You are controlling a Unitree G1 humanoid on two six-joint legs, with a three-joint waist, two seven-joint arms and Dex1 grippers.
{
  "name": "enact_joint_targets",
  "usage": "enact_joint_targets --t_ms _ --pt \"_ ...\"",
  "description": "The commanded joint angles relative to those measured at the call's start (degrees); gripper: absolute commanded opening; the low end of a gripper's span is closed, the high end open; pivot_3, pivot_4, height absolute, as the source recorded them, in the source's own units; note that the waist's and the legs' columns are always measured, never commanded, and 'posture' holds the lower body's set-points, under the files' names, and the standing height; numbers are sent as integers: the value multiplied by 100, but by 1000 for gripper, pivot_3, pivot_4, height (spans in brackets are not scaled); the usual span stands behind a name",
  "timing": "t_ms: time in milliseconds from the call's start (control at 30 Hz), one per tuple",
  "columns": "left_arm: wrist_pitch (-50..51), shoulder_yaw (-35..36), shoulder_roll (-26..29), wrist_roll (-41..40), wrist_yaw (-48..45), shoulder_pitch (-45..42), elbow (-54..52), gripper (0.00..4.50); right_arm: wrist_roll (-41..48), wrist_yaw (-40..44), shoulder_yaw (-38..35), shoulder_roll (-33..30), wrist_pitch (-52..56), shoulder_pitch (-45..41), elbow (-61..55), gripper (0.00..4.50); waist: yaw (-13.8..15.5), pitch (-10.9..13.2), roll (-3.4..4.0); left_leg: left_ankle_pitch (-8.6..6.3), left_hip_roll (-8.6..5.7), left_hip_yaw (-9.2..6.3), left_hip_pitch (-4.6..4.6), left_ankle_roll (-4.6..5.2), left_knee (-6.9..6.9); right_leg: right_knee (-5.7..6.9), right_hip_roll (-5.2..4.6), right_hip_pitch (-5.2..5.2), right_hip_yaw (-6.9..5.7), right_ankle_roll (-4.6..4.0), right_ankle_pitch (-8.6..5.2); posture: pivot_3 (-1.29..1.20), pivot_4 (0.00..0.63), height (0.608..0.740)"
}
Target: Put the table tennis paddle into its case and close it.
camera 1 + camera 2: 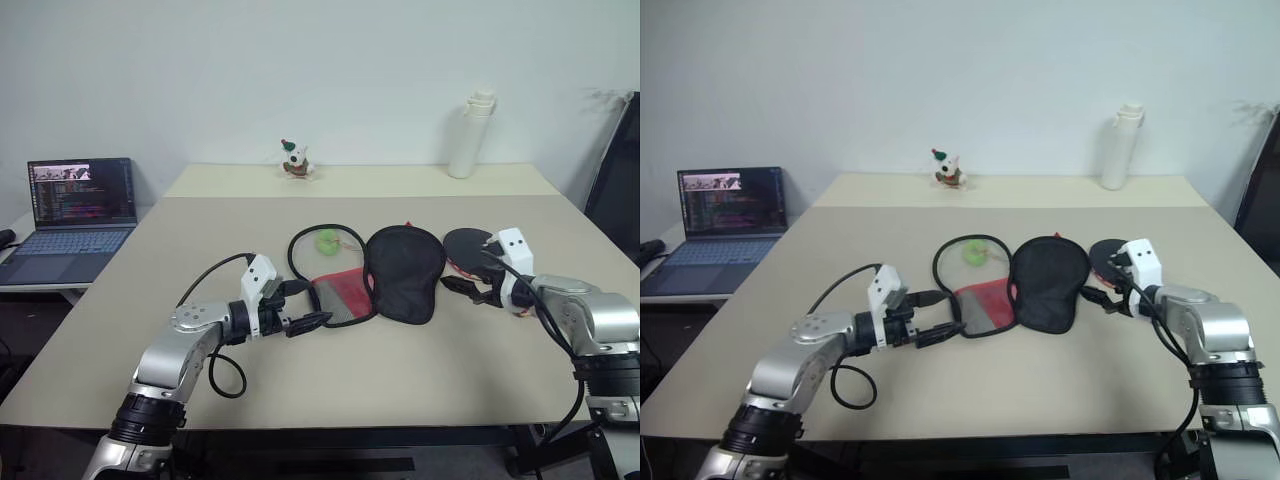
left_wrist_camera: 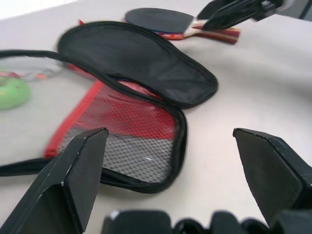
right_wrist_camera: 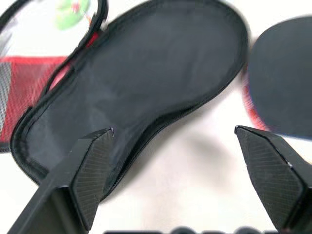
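Note:
The case [image 1: 405,270] lies unzipped in the middle of the table, its black half spread flat and its red mesh half [image 1: 340,295] to the left. A green pompom [image 1: 326,241] rests inside the zip loop. To the right of the case the table tennis paddle [image 1: 467,243] lies flat, black blade up, with its striped handle [image 2: 214,33] pointing toward my right gripper. My right gripper [image 1: 465,290] hovers open over the gap between the black half and the paddle's blade, holding nothing. My left gripper [image 1: 305,305] is open at the near edge of the mesh half, not touching it.
A laptop [image 1: 75,205] stands open on a side table at the far left. A white bottle [image 1: 470,135] and a small figurine [image 1: 294,158] stand at the back of the table. A dark chair [image 1: 615,170] is at the right edge.

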Motion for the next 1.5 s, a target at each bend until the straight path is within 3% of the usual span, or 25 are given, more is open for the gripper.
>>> enact_joint_targets --t_ms 33,500,833,1167,1333,1500 --pt "-115 20 -3 48 59 -293 -91 4500 -245 32 -156 -254 -525 -15 257 4455 6 2 -3 0 0 0 0 0 1 0 0 0 0 0 0 0 150 740" --pt "-102 -241 30 244 -114 -837 41 4500 -1219 -390 -119 -239 -2512 -1371 4465 4455 -26 5 -7 0 1 24 5 1 -3 -3 3 -1 5 -26 15 0 150 740" --pt "19 -194 121 214 -75 -685 -201 4500 -1576 -273 17 30 -3025 -1749 5611 4455 -29 4 -7 0 1 26 10 1 0 -1 4 2 8 -25 17 0 150 740" --pt "127 -37 276 152 3 -385 -456 4500 -1593 -713 -162 82 -3158 -1821 5465 1279 -40 1 -15 0 1 26 17 0 8 -1 2 14 11 -22 19 0 150 740" --pt "186 32 375 113 89 -244 -600 4500 -1440 -747 -308 -8 -2878 -1762 4620 1132 -25 7 -7 0 -1 33 15 1 8 -2 0 10 15 -16 23 0 150 740" --pt "199 102 394 110 184 -141 -682 4500 -1012 -969 -614 184 -1769 -1344 2445 1132 -27 12 1 0 1 32 1 1 -2 1 0 -10 17 -17 22 0 150 740"
